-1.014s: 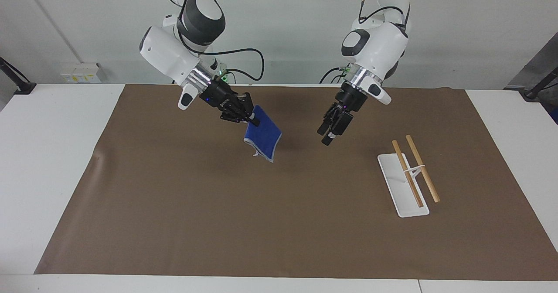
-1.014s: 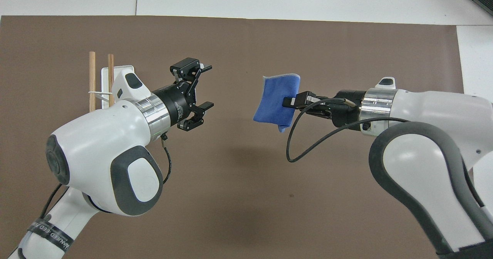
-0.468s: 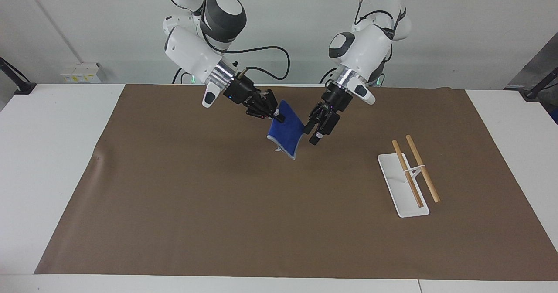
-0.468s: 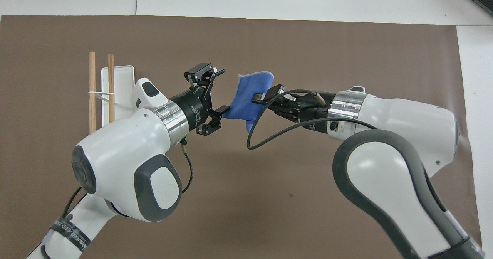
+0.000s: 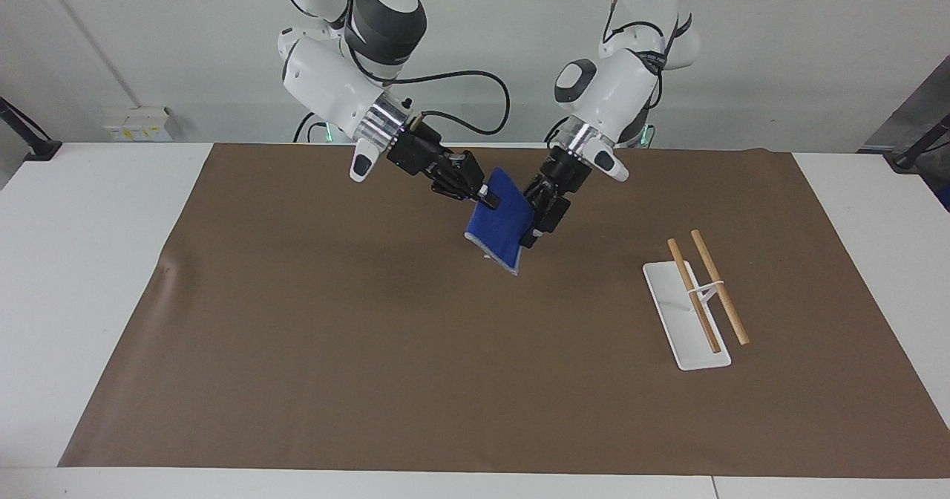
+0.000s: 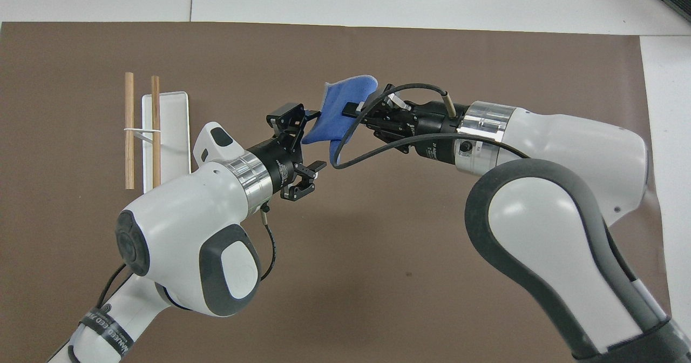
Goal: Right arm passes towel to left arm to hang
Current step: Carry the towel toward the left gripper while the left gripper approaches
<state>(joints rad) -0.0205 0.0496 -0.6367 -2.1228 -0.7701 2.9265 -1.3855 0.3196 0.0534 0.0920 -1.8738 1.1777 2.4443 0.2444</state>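
1. Both views are bright and evenly lit; the light seems to come from above.
2. Shadows are soft: a faint dark patch lies on the brown mat (image 5: 475, 380) under the arms, and the rack (image 5: 686, 313) casts almost none.
3. Mild glare sits on the arms' white shells and silver wrist rings.
4. Both views are sharp, with no motion blur.
5. The tabletop (image 5: 96, 261) edges look nearly straight.

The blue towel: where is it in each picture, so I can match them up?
Facing view: blue towel hangs mid-picture, held by the right claw above the brown mat.
Overhead view: towel sits upper centre, between both claws.
Shared landmark: the white rack with two wooden rods, toward the left arm's end.
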